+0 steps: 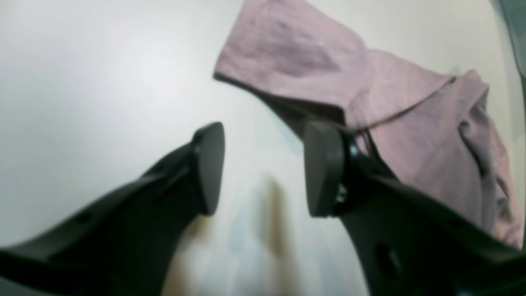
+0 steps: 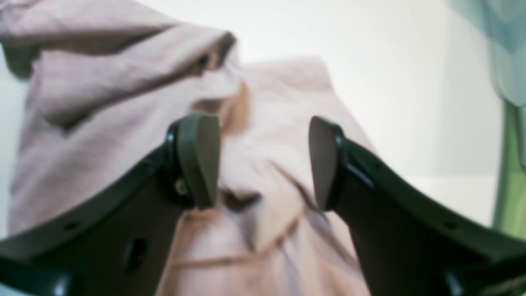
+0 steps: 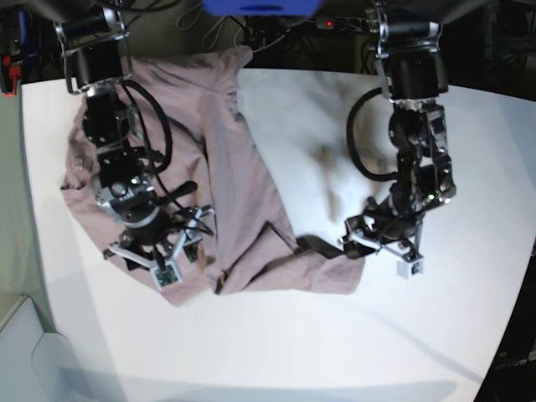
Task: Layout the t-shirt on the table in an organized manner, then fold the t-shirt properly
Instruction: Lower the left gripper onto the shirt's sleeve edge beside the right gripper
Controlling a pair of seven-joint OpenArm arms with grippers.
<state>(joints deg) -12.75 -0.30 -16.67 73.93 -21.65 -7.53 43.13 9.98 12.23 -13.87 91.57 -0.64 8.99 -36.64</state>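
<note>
The mauve-pink t-shirt (image 3: 226,167) lies rumpled and partly bunched on the left half of the white table (image 3: 335,352). Its lower hem reaches toward the middle. My right gripper (image 2: 261,162) hangs open just over the creased fabric (image 2: 263,123); cloth shows below the gap, and nothing is pinched. In the base view this gripper (image 3: 155,243) sits over the shirt's lower left part. My left gripper (image 1: 265,168) is open over bare table at the shirt's edge (image 1: 312,61), and one finger (image 1: 324,168) overlaps the hem. In the base view it (image 3: 373,243) stands by the shirt's lower right corner.
Dark cables and gear line the table's back edge, with a blue object (image 3: 260,7) above it. A green-tinted surface (image 2: 509,197) shows beyond the table at the right of the right wrist view. White tabletop stretches to the front and right of the shirt.
</note>
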